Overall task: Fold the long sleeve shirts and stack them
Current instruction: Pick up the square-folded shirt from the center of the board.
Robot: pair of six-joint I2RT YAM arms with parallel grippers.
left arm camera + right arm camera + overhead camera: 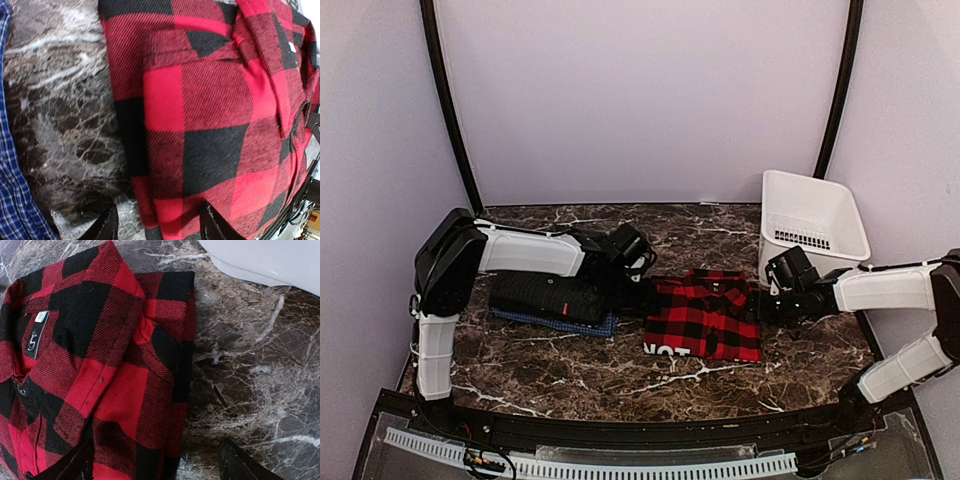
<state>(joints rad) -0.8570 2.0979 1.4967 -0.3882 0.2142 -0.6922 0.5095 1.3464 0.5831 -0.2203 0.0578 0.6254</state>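
The red-and-black checked shirt (705,315) lies folded flat mid-table, white letters at its near edge. To its left the black shirt (545,297) lies folded on the blue shirt (555,322). My left gripper (638,297) is low at the checked shirt's left edge. In the left wrist view its jaws (159,225) stand open, with the shirt's (210,125) edge lying between them, not pinched. My right gripper (760,305) is at the shirt's right edge. It (155,467) is wide open astride that edge of the shirt (100,365), whose collar label shows.
A white plastic basket (810,225) stands at the back right, close behind the right arm, and its base shows in the right wrist view (270,260). The blue shirt's edge (12,200) lies left of the left gripper. Dark marble table (620,375) in front.
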